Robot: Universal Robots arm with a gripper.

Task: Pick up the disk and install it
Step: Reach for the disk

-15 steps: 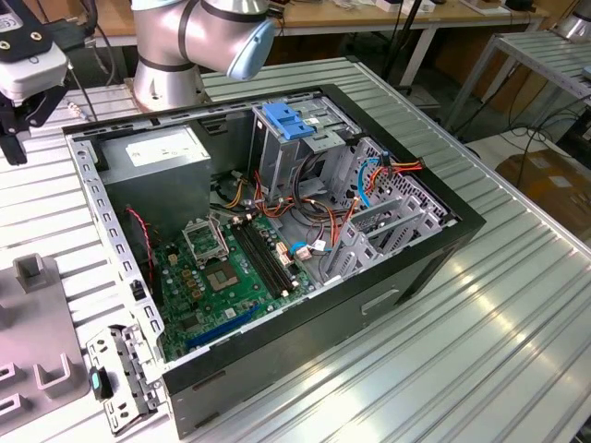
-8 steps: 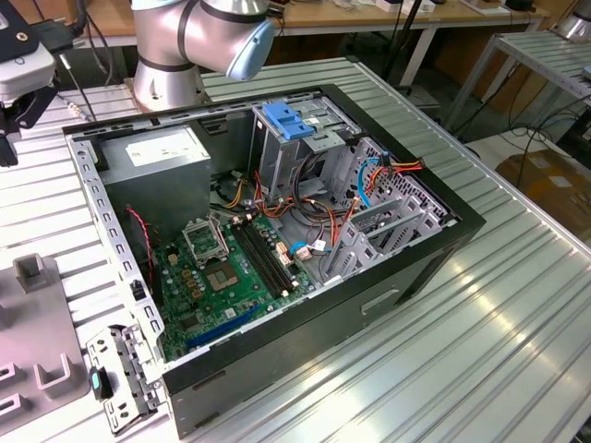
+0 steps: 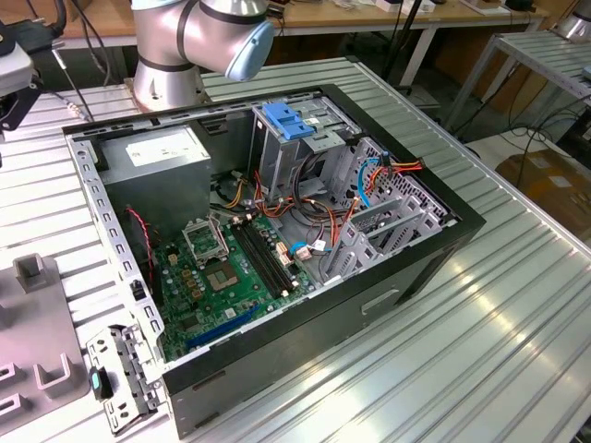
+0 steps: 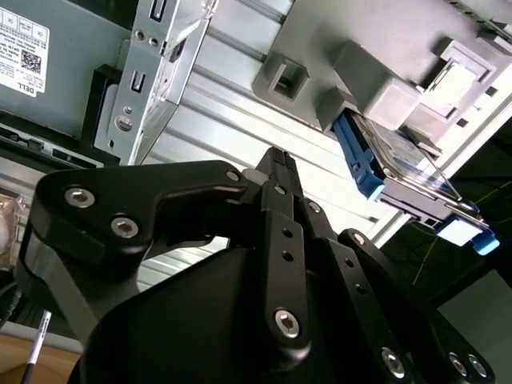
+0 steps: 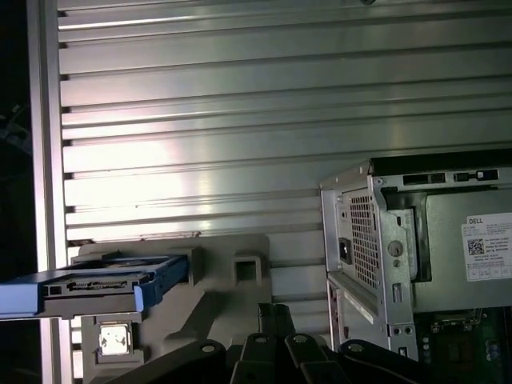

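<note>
At the table's edge, atop a raised grey plastic fixture block, the disk lay flat, broad face up. It was a flat dark-metal hard drive w/ blue plastic side rails. The edge turned toward the gripper had no rail and showed what looked like a connector slot, w/ a rail at either end of it. So the long axis seemed to run away from the gripper, though I couldn't be sure.

In the second wrist view one railed corner stood out past the table edge, against dark floor. The black gripper hung apart from the disk, nothing touching it, jaws pressed together on nothing.

A bare stretch of ribbed aluminium table lay between the fixture and the open black PC tower case, approx. enough room to move freely. The case's perforated metal corner stood nearest on that side. In the exterior view the case lay on its side, lid off, w/ a light-blue ribbed latch plate atop its grey drive cage.
</note>
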